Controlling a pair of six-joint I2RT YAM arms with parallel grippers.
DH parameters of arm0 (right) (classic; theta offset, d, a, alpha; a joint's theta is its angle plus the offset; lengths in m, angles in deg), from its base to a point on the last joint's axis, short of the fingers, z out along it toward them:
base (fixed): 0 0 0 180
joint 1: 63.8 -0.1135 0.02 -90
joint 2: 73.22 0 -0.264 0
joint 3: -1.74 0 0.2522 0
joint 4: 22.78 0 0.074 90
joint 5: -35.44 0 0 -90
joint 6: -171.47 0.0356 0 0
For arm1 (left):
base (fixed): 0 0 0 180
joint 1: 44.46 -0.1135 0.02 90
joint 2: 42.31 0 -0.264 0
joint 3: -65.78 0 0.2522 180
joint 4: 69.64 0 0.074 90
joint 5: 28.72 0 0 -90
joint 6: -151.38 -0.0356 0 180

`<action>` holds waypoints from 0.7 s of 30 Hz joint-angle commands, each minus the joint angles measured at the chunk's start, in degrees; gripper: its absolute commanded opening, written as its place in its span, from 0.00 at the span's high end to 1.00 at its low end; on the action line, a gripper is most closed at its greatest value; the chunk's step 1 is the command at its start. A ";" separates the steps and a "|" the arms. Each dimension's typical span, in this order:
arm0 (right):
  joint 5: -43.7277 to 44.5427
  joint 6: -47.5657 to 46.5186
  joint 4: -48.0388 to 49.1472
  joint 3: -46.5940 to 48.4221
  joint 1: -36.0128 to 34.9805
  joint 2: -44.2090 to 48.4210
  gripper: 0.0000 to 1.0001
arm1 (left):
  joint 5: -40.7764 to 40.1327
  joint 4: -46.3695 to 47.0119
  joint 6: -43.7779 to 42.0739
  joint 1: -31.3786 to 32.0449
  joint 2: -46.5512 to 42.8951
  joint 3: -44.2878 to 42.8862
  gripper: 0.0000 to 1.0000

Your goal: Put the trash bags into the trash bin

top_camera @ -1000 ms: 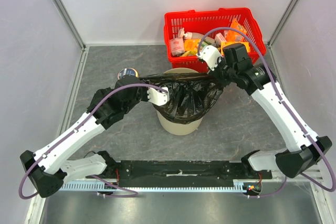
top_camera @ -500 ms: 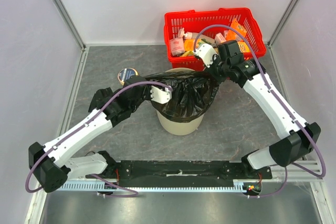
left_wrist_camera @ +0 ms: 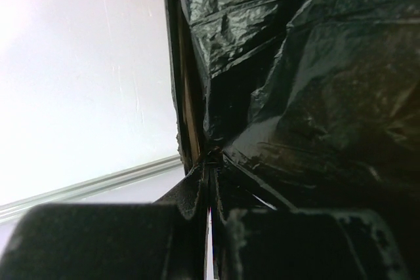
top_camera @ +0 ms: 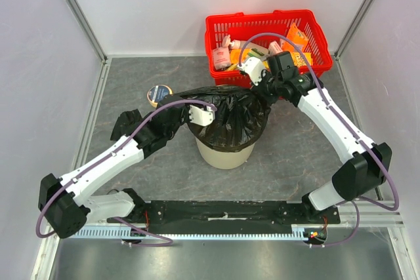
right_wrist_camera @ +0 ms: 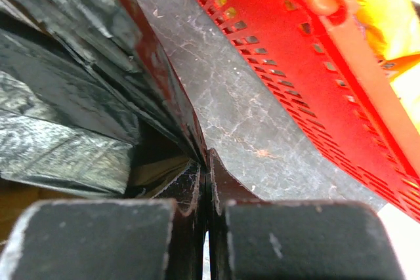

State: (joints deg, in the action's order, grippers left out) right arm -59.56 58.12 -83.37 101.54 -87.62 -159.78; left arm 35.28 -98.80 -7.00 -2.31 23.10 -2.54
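At the left rim of the trash bin (top_camera: 226,155), the left gripper (left_wrist_camera: 209,168) clenches the black trash bag (top_camera: 233,119) lining it, the right gripper (right_wrist_camera: 205,162) pinches the bag's right edge, the grey table (top_camera: 151,168) lies beneath, and a red basket (top_camera: 262,27) and white walls stand behind.

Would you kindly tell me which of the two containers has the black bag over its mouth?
The round beige trash bin, draped in the black trash bag; the red basket behind holds only colourful packages.
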 commanded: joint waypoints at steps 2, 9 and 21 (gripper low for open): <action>-3.44 1.03 2.09 -1.58 0.35 -1.41 1.00 | 0.25 3.01 1.93 -0.58 1.21 0.60 0.96; -4.24 0.50 2.35 -4.21 0.35 -0.80 1.00 | 1.56 2.30 2.72 -1.46 1.04 2.00 0.96; -3.00 0.24 4.38 -7.81 0.52 -0.10 1.00 | 4.29 6.17 8.34 -7.08 1.56 -0.36 0.97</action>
State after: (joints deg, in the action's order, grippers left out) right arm -63.69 58.36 -77.97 95.55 -87.35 -161.09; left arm 40.46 -95.22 -3.72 -6.33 24.52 -1.03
